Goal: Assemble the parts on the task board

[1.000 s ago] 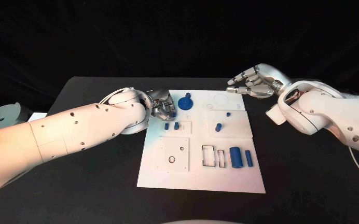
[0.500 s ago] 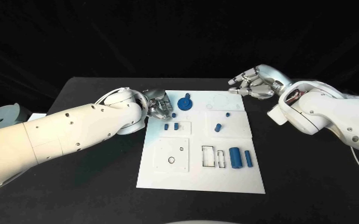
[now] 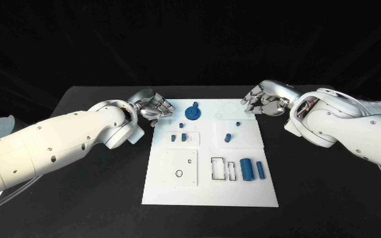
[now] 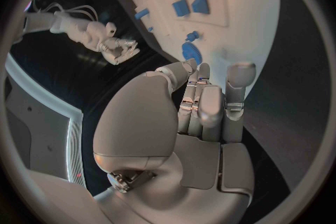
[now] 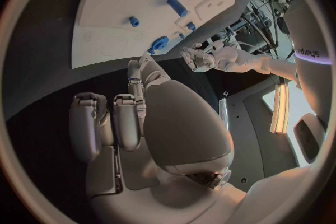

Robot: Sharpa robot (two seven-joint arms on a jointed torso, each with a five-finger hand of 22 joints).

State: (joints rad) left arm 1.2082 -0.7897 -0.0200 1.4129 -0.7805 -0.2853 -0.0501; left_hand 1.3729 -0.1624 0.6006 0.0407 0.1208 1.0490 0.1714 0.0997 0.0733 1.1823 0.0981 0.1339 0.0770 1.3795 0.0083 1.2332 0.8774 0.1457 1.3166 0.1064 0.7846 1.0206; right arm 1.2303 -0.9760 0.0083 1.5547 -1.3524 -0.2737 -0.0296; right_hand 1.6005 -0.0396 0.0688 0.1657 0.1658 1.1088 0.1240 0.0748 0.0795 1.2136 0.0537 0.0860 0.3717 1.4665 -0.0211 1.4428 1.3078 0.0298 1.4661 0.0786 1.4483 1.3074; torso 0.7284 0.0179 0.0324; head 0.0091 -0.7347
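Nearest to me, the white board (image 3: 238,194) lies flat on the black desk (image 3: 317,194), its near part bare. Further up it, a square plate (image 3: 181,166) with a small oval hole sits beside two narrow slots (image 3: 224,168), and just right of those lie two blue cylinders (image 3: 252,169), side by side. Beyond them, two small blue blocks (image 3: 178,137) sit in a shallow recess, with a blue peg (image 3: 228,137) to their right. At the far edge rests a round blue knob (image 3: 193,111). My left hand (image 3: 151,107) hovers just off the board's far left corner, fingers curled in on nothing. My right hand (image 3: 264,99) hangs off the far right corner, likewise curled and holding nothing.
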